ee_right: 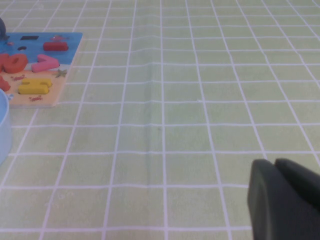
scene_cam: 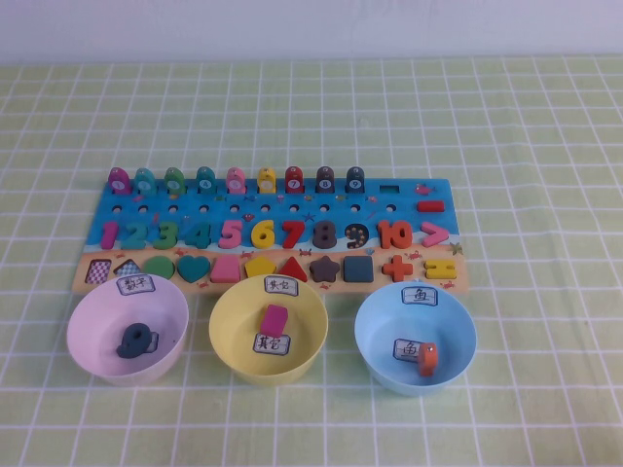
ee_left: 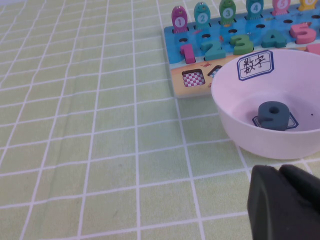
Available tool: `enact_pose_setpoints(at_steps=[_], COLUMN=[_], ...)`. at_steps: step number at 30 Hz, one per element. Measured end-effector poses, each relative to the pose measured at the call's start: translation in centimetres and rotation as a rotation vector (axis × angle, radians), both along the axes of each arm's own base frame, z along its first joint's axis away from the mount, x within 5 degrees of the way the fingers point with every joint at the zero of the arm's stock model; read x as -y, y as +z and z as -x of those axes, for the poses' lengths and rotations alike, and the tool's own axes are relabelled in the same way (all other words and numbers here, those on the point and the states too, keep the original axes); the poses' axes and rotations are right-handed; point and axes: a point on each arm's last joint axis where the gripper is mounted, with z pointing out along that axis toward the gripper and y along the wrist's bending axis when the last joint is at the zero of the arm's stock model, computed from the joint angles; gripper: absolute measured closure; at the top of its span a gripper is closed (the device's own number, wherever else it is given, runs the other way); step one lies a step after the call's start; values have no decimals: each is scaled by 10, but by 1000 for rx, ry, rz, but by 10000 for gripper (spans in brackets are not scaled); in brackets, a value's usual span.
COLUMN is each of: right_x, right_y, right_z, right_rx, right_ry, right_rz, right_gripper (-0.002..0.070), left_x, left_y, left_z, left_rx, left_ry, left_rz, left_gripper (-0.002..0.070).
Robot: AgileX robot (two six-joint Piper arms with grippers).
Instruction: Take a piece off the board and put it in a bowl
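Observation:
The puzzle board (scene_cam: 263,199) lies mid-table with fish pegs, numbers and shapes on it. In front stand a pink bowl (scene_cam: 97,311) holding a dark number piece (scene_cam: 135,340), a yellow bowl (scene_cam: 229,316) holding a pink block (scene_cam: 274,319), and a blue bowl (scene_cam: 375,326) holding an orange piece (scene_cam: 426,357). Neither arm shows in the high view. My left gripper (ee_left: 280,172) is shut and empty, near the pink bowl (ee_left: 235,125) and off the board's left end (ee_left: 175,75). My right gripper (ee_right: 275,165) is shut and empty over bare cloth, right of the board (ee_right: 50,70).
A green checked cloth (scene_cam: 526,146) covers the whole table. A pale wall (scene_cam: 311,24) runs along the far edge. The blue bowl's rim (ee_right: 2,125) shows at the edge of the right wrist view.

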Motion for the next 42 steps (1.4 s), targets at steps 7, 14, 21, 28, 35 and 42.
enact_pose_setpoints(at_steps=[7, 14, 21, 28, 35, 42], right_x=[0, 0, 0, 0, 0, 0], right_y=[0, 0, 0, 0, 0, 0], right_z=[0, 0, 0, 0, 0, 0], right_rx=[0, 0, 0, 0, 0, 0], right_ry=[0, 0, 0, 0, 0, 0], right_rz=[0, 0, 0, 0, 0, 0], right_gripper=[694, 694, 694, 694, 694, 694], left_x=[0, 0, 0, 0, 6, 6], left_y=[0, 0, 0, 0, 5, 24], left_z=[0, 0, 0, 0, -1, -4], left_rx=[0, 0, 0, 0, 28, 205], left_ry=[0, 0, 0, 0, 15, 40], left_rz=[0, 0, 0, 0, 301, 624], left_gripper=[680, 680, 680, 679, 680, 680])
